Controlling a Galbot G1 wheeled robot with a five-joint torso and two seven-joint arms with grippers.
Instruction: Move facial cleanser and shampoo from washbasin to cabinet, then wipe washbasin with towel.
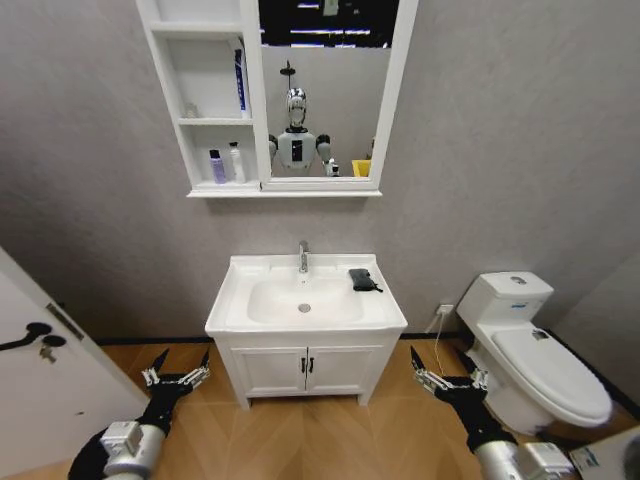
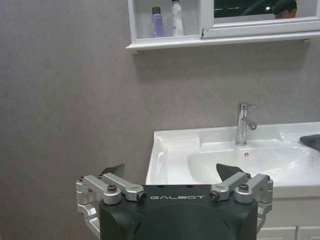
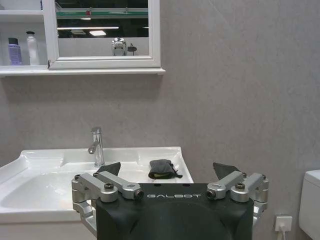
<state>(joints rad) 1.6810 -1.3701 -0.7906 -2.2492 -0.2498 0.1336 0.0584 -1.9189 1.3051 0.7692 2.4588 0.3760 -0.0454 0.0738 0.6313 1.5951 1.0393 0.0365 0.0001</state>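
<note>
Sitting on the back right corner of the washbasin (image 1: 330,305), right of the chrome tap (image 1: 303,257): dark folded towel (image 1: 363,280), lying flat on the rim, apart from the bowl and round drain (image 1: 304,308). Standing side by side on the bottom shelf of the cabinet (image 1: 205,100), beside the mirror (image 1: 325,90): purple bottle (image 1: 217,167) and white bottle (image 1: 237,163), upright, close together. Leaning on the middle shelf: a blue and white tube (image 1: 240,80). Held up level, above washbasin height, in front of the vanity (image 1: 305,368), left of its doors: left claw (image 1: 176,371), fingers spread wide, holding nothing. Held up level to the right of the vanity, between it and the toilet (image 1: 535,350): right claw (image 1: 447,378), also spread open and empty, well apart from the towel.
</note>
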